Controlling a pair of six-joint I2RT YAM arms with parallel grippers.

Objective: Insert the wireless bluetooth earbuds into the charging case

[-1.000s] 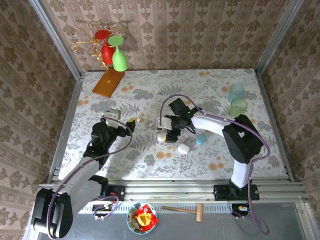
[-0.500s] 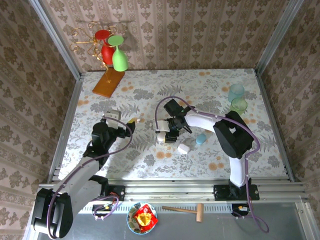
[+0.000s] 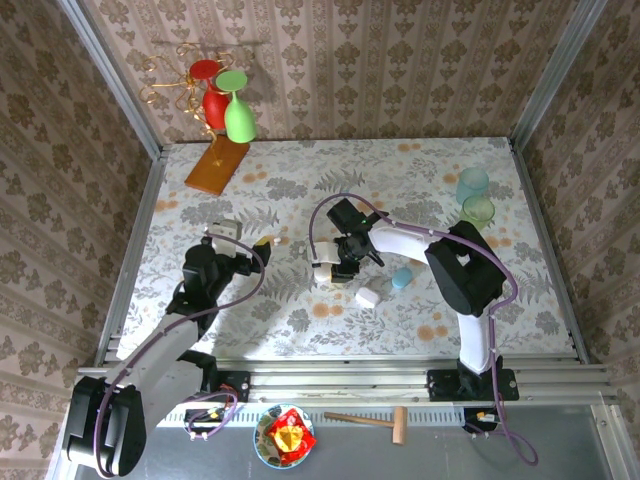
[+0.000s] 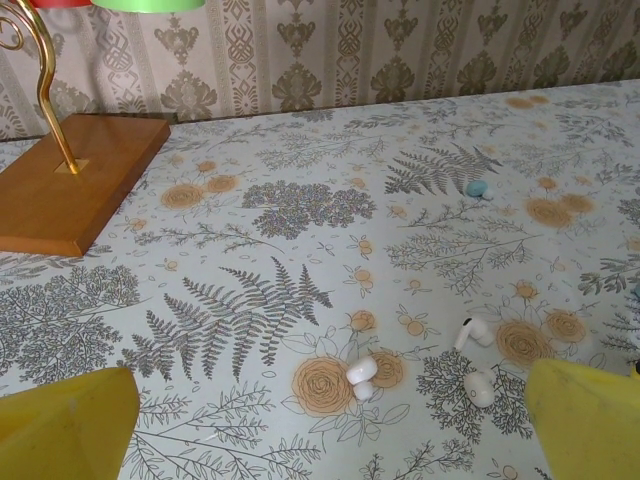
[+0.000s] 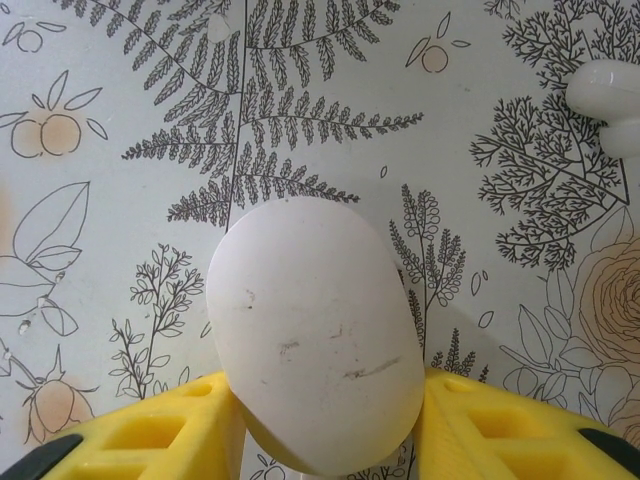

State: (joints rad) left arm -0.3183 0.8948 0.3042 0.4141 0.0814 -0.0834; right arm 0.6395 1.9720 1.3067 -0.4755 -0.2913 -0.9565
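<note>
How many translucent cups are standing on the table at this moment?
2. A bluish cup stands near the far right corner of the table. A greener cup stands right beside it, toward the near edge. Nothing in view seems to hide a third one.

On your tabletop (image 3: pixel 300 180), the stand (image 3: pixel 216 165) sits at the far left corner. Two cups stand near the far right corner, the far cup (image 3: pixel 473 184) just behind the near cup (image 3: pixel 477 211). Around the middle lie three pebble-shaped pieces: the left piece (image 3: pixel 322 272), the middle piece (image 3: pixel 368 296) nearer your edge, and the right piece (image 3: pixel 401 278). Left of the middle, three earbuds (image 4: pixel 361 375) (image 4: pixel 473 331) (image 4: pixel 478 387) lie close together. A fourth earbud (image 4: pixel 477 188) lies beyond them.
</note>
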